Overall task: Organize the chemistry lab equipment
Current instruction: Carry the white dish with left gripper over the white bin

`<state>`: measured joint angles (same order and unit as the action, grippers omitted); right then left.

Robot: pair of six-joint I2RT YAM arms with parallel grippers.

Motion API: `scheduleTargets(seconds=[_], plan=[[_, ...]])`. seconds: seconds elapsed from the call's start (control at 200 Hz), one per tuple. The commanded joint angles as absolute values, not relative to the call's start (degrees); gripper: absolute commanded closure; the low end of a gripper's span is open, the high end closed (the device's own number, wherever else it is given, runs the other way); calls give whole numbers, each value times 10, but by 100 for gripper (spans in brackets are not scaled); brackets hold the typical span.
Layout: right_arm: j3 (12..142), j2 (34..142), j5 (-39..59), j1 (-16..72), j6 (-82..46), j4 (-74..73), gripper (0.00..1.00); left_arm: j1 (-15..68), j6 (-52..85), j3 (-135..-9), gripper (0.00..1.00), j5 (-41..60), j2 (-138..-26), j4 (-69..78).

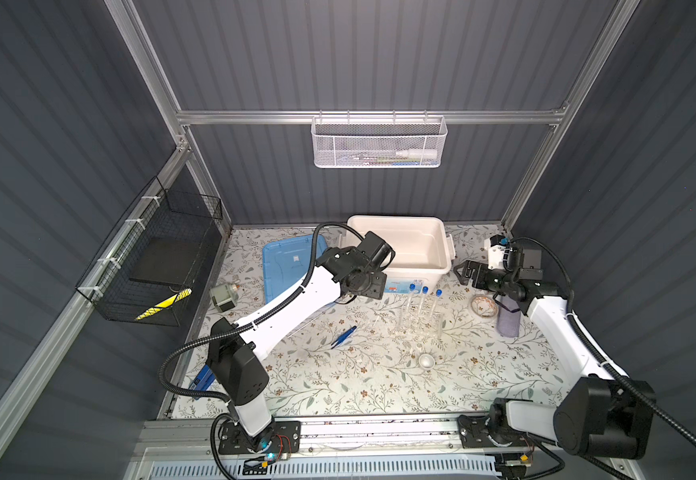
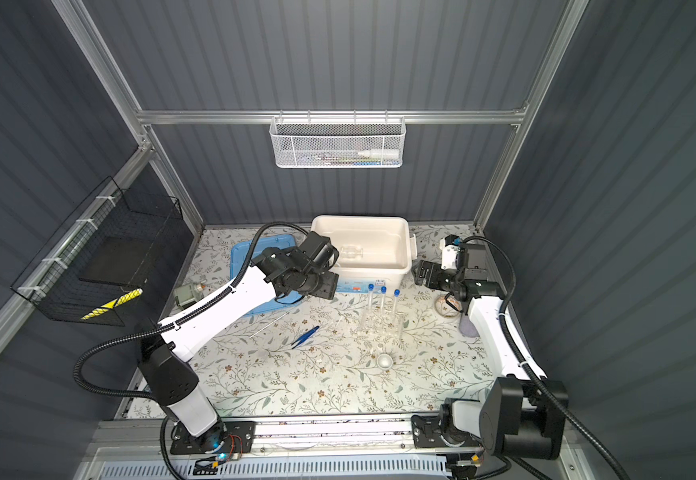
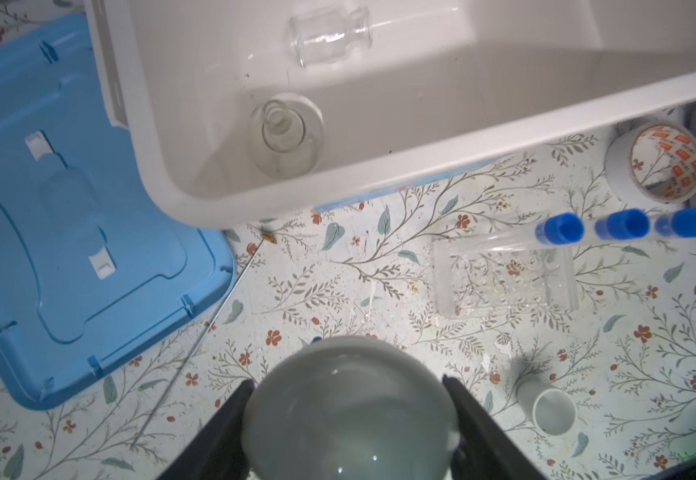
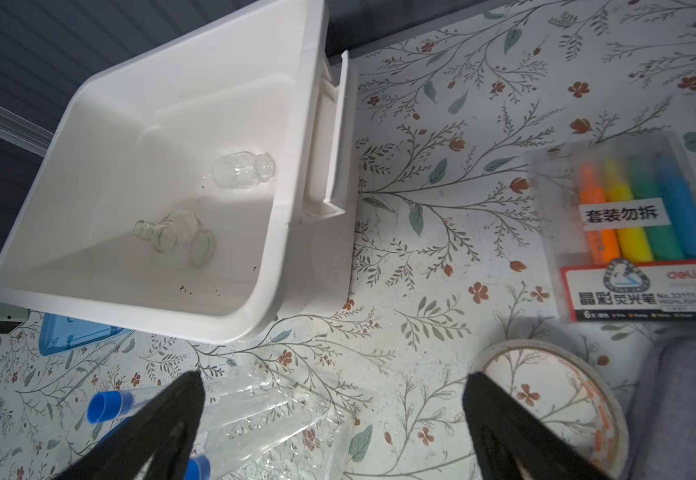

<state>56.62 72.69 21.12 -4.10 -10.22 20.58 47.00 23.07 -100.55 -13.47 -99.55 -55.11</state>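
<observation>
Left of the white bin (image 1: 396, 219) a blue lid (image 1: 288, 259) lies flat on the bench, with the thin rod (image 3: 213, 320) along its near edge. The left jaws hang just in front of the bin's left front corner, partly closed on a small white dish (image 3: 350, 415) and pinching it across its rim.

The dish looks bound for the bin. I'd lift it clear of the rim and carry it over bare floor, away from the two glass flasks (image 3: 329, 35) (image 3: 286, 137) already inside. It should come down low before the jaws let go, since ceramic dropped on glass could chip it.

In front of the bin's front wall, three blue-capped test tubes (image 1: 424, 299) stand in the clear rack (image 3: 504, 278). The blue tweezers (image 1: 344, 336) and a second white dish (image 1: 426, 360) lie further out. Right of the bin, the right jaws stand wide open with nothing between them, near a tape roll (image 4: 554, 407).

Only the left wrist view shows the dish in the grip; from above the arm hides it. A top view shows one flask (image 2: 351, 252), while both wrist views show two. The right wrist view alone shows a highlighter pack (image 4: 637, 232).
</observation>
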Motion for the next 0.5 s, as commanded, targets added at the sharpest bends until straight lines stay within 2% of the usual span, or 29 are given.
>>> scheduleTargets(seconds=[0.0,0.195,0.495], plan=[[565,726,234,-43,-111,196,1,447,180,-1055,33,-129,-1015,-565],[570,730,250,-43,-118,190,1,415,142,-1156,33,-112,-1068,-539],[576,735,273,-43,-134,185,1,367,126,-1265,33,-34,-1179,-500]])
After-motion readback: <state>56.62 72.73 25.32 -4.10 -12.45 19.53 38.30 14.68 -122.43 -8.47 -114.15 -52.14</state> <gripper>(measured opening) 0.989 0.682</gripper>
